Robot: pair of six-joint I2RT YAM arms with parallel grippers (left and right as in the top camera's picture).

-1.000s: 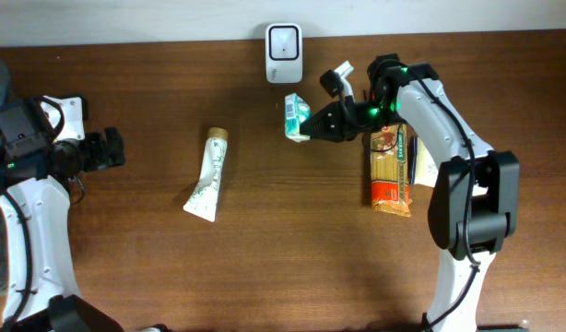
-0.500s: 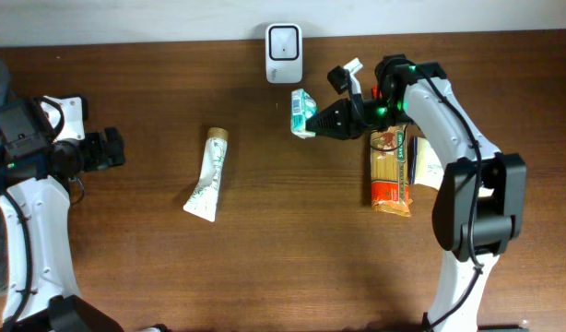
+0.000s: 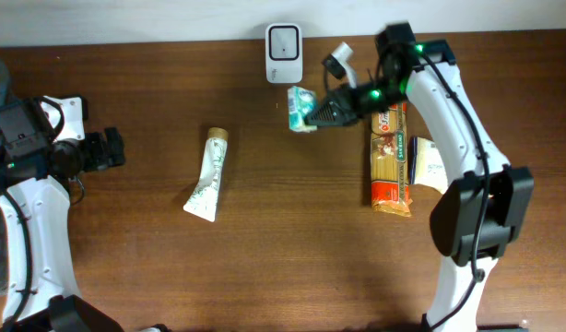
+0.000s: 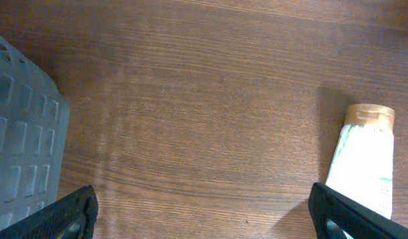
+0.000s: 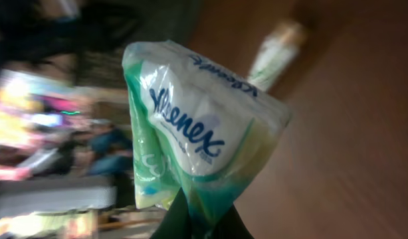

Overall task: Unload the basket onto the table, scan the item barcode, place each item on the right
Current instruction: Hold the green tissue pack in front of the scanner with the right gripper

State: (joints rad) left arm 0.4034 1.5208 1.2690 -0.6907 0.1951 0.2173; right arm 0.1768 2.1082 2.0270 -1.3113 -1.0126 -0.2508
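- My right pincer point(image 3: 314, 112) is clamped tight on a thin end of the green-and-white soft plastic Kleenex tissue pack point(image 3: 300, 109). The pack is in the air near the desk's back edge, just in front of the white boxy barcode scanner point(image 3: 284, 41).
- Risk: I'm only pinching film, so the pack may slip or swing and the code would miss the scanner. I can't see the barcode.
- Risk: pushing closer could knock the scanner.
- Left pincer point(image 3: 112, 149): spread wide, empty, near the left edge.
- Dark brown wood-grain desk point(image 3: 265, 267). White-and-green squeeze tube point(image 3: 207, 173) lying mid-left, orange-red spaghetti packet point(image 3: 390, 161) on the right.
- Pale wall strip along the back; room beyond is blurred.
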